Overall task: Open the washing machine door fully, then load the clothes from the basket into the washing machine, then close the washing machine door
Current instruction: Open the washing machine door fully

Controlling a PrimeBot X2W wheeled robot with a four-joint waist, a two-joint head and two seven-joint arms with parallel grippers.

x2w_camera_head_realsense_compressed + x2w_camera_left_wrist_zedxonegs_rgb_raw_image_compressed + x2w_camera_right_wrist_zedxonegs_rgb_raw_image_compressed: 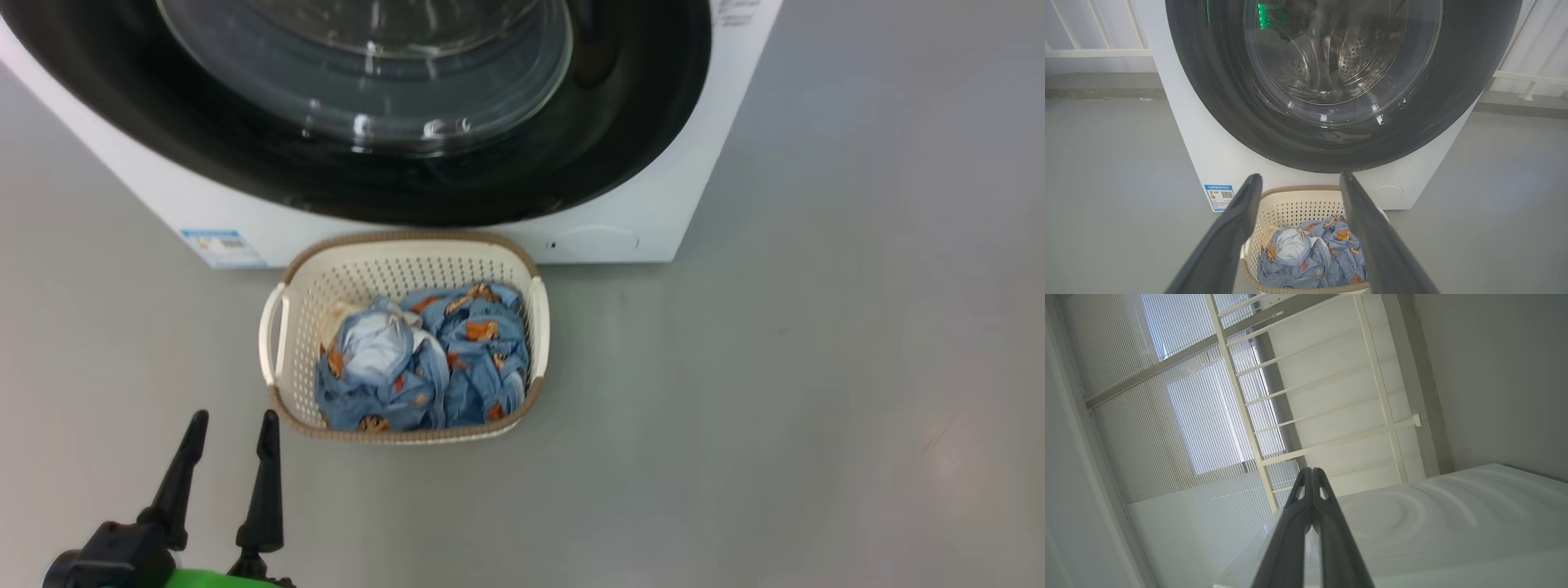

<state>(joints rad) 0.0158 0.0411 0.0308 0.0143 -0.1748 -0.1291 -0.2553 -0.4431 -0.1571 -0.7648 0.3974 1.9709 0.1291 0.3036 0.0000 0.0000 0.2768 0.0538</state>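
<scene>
Our left gripper sits at 7 o'clock in the head view, jaws spread wide and holding nothing. Our right gripper is pinched together on nothing. The clothes are piled in the basket at centre, and the washing machine door looks closed at 12 o'clock.

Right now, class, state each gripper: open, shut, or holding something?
Left gripper: open, holding nothing.
Right gripper: shut, fingers pressed together, nothing between them.
</scene>
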